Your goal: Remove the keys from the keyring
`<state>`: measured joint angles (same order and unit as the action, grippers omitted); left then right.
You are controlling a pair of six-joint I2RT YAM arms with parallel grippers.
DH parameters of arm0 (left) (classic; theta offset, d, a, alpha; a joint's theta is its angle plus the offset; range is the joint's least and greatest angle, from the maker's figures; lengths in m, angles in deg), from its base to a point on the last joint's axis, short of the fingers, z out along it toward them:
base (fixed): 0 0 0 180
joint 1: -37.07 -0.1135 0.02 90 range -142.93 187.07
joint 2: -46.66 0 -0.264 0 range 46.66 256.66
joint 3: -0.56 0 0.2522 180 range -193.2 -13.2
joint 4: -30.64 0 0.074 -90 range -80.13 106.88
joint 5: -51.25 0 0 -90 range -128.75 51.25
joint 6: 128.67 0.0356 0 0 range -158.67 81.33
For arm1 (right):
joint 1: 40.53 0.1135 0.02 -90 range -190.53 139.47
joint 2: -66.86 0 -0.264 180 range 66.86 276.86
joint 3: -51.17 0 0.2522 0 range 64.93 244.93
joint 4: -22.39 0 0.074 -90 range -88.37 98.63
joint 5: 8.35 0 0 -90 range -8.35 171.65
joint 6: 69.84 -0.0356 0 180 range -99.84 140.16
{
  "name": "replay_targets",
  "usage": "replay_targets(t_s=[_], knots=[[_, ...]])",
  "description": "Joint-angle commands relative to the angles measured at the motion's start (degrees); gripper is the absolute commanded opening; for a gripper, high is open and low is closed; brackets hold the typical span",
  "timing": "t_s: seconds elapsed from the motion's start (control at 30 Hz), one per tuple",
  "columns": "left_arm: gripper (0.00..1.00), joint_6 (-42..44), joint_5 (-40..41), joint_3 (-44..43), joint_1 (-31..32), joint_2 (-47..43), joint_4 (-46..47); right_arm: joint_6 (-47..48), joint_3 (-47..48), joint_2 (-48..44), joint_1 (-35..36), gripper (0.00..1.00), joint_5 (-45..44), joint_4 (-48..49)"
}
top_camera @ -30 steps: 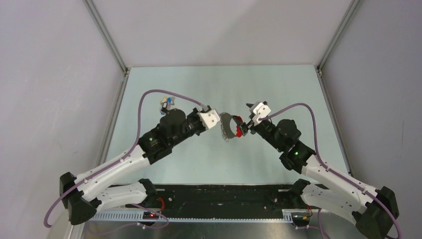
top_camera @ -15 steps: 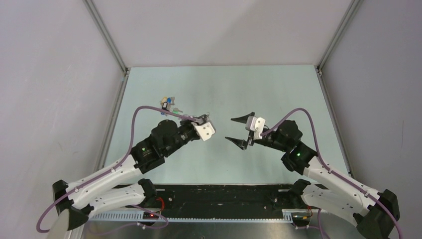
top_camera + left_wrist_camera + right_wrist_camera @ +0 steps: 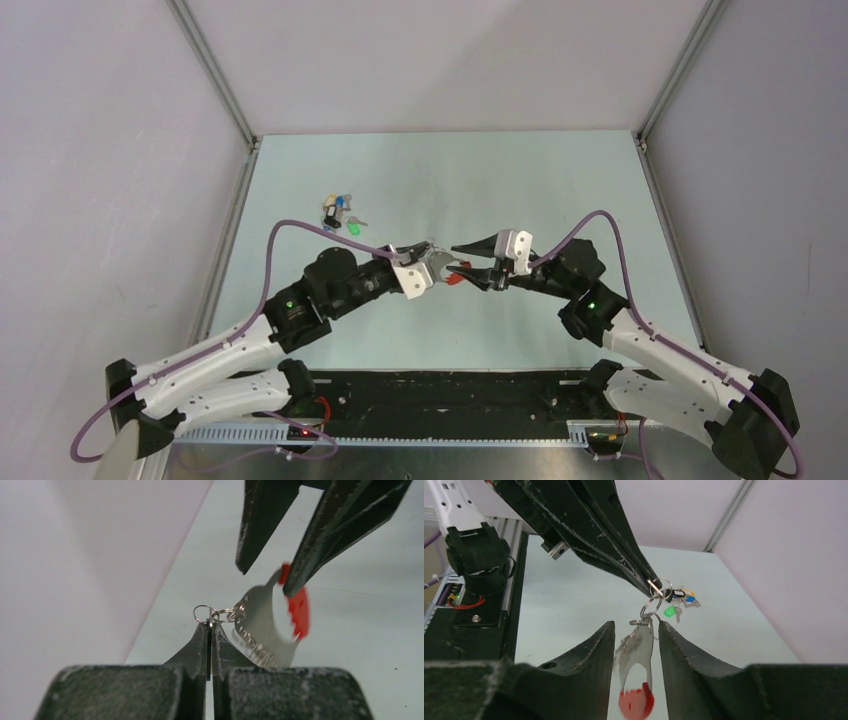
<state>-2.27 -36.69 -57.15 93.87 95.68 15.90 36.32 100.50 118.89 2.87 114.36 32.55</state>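
LEFT TOOL HOLDS THE RING, RIGHT TOOL LINES UP ON A HANGING KEY. Above the middle of the bench (image 3: 520, 180), the left tool (image 3: 208, 624) is clamped tight on a small silver wire ring of the keyring (image 3: 206, 614), holding it clear of the surface. Further wire links trail from that ring to a flat silver key (image 3: 257, 625) with a red head. The key hangs free and looks blurred, as if swinging. The right tool (image 3: 636, 626) stands partly apart, its 2 fingers (image 3: 589, 650) straddling the key's blade with no firm hold. Whether 1 finger brushes the red head cannot be told. A cluster of loose keys (image 3: 340, 212) with coloured heads lies on the bench well apart, toward the far left.

The step in hand appears to be seizing the hanging key so it can be worked off its ring. Doing it well likely means pinching the flat blade squarely, close to the wire link, once any swing settles, with the left tool's ring held fixed. A grip low on the red head would leave the link free to twist and could let the key slip.
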Motion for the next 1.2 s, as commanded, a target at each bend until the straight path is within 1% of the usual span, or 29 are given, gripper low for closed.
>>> replay_targets(t_s=[0.0,0.07,0.2,0.63,0.73,0.77,0.8,0.87,0.9,0.97,1.17], knots=[[0.00,-0.4,-2.4,-0.4,1.7,-0.2,4.0,-1.9,0.4,-0.2,0.7,0.40,2.4,5.1],[0.00,-0.2,-3.2,-0.3,2.4,-0.3,4.0,-1.6,0.4,0.4,0.9,0.34,3.0,5.5],[0.00,0.0,-3.6,-0.2,3.2,-0.3,4.0,-1.7,0.4,1.8,1.0,0.29,3.9,6.3],[0.00,-0.1,-3.2,-0.1,3.4,-0.8,4.5,-1.2,0.5,3.2,1.4,0.28,3.5,6.4],[0.00,-0.3,-3.6,0.0,3.4,-1.3,4.8,-1.2,0.5,4.1,1.8,0.14,0.8,7.2],[0.00,-0.3,-3.7,0.2,3.4,-1.5,4.9,-1.3,0.5,4.3,1.8,0.12,-1.0,7.3],[0.00,-0.3,-3.9,0.2,3.4,-1.8,5.0,-1.3,0.5,4.5,1.9,0.13,-1.4,7.4],[0.00,-0.4,-4.1,0.3,3.5,-2.1,5.2,-1.3,0.5,4.8,1.9,0.18,-1.6,7.6],[0.00,-0.3,-4.1,0.3,3.4,-2.1,5.3,-1.5,0.5,4.9,2.0,0.23,-1.3,8.0],[0.00,-0.3,-4.1,0.4,3.4,-2.1,5.3,-1.7,0.5,4.9,2.0,0.26,-0.7,8.2],[0.00,-0.3,-4.5,0.4,3.4,-2.3,5.4,-1.8,0.6,4.6,2.0,0.33,-0.9,8.0]])
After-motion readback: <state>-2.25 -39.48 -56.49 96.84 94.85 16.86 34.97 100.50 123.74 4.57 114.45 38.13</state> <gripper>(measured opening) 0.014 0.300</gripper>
